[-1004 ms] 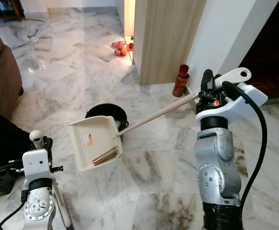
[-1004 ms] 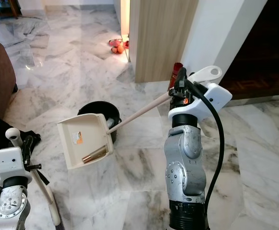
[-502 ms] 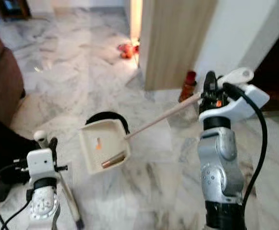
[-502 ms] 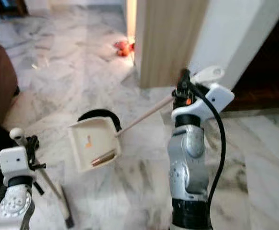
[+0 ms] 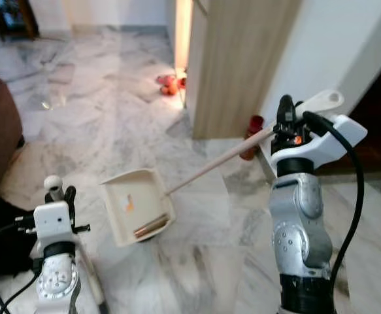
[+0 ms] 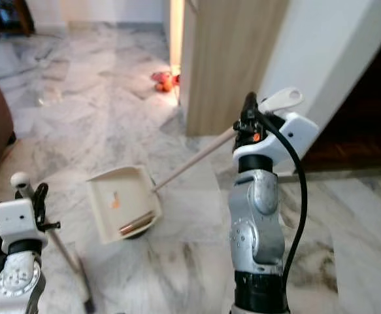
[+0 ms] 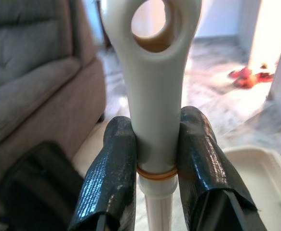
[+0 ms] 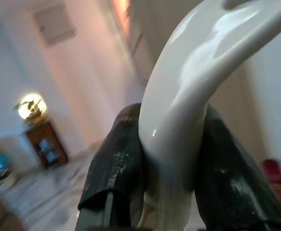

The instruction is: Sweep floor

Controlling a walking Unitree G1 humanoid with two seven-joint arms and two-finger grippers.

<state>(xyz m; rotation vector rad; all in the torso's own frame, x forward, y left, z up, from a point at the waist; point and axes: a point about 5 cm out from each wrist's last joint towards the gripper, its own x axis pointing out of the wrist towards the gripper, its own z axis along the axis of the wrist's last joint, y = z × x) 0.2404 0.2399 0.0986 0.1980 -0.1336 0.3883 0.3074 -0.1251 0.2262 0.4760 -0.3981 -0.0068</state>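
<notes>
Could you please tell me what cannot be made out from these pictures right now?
- Broom head: the broom handle in the left gripper runs off the bottom edge of the eye views.
- Bin: in the eye views the dustpan covers what lies under it.
- The cylinder in the dustpan: too small to identify.
- Red can: partly behind the dustpan handle.

The right pincer [image 8: 171,159] grips a glossy white curved handle [image 8: 203,82], its two black fingers [image 8: 116,159] pressed tight against either side of it. Behind them the room is blurred: a pale wall, a wooden panel [image 8: 150,38] lit by warm light, and a dark wooden cabinet [image 8: 46,144] with a glowing lamp [image 8: 29,108] above it. A small red thing [image 8: 274,168] sits low beside the far finger, too blurred to identify.
</notes>
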